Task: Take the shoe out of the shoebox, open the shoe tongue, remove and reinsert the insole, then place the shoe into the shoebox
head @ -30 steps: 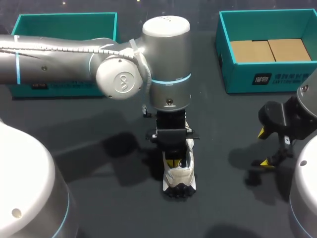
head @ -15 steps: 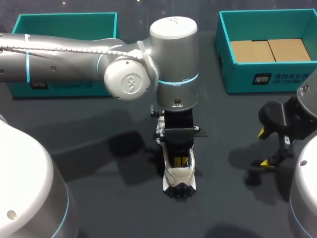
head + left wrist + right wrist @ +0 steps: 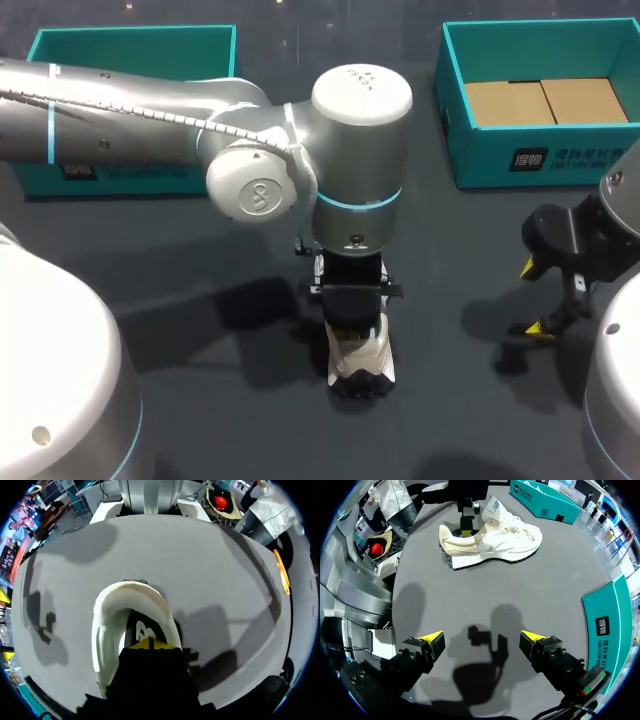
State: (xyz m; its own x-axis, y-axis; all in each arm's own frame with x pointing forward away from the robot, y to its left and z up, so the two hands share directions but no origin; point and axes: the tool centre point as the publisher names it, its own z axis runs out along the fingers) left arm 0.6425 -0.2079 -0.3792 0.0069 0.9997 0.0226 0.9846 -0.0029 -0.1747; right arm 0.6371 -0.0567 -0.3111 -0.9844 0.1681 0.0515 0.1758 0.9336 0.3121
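A dark grey table (image 3: 450, 250) is filling the scene from above. The silver left arm (image 3: 150, 100) is coming in from the left side and stretching past the middle, with its wrist pointing straight down over the table's centre. The right arm (image 3: 600, 240) is standing at the right side, near the front edge. Two teal shoeboxes are sitting at the back of the table: the left box (image 3: 130, 45) is partly hidden behind the left arm, and the right box (image 3: 480, 150) is showing a brown cardboard liner (image 3: 545, 100) on its floor. A white shoe (image 3: 362, 355) is standing upright on its dark sole in the middle of the table, outside both boxes and well apart from them, with its heel toward the near edge. The left claw (image 3: 150, 644) is reaching down into the shoe's opening, just behind the heel collar; both yellow tips are showing inside, shut together, and whether the claw is gripping anything cannot be told. The right claw (image 3: 482, 637) is hanging above bare table to the right of the shoe, well apart from it, with its fingers (image 3: 434, 639) spread wide and holding nothing.
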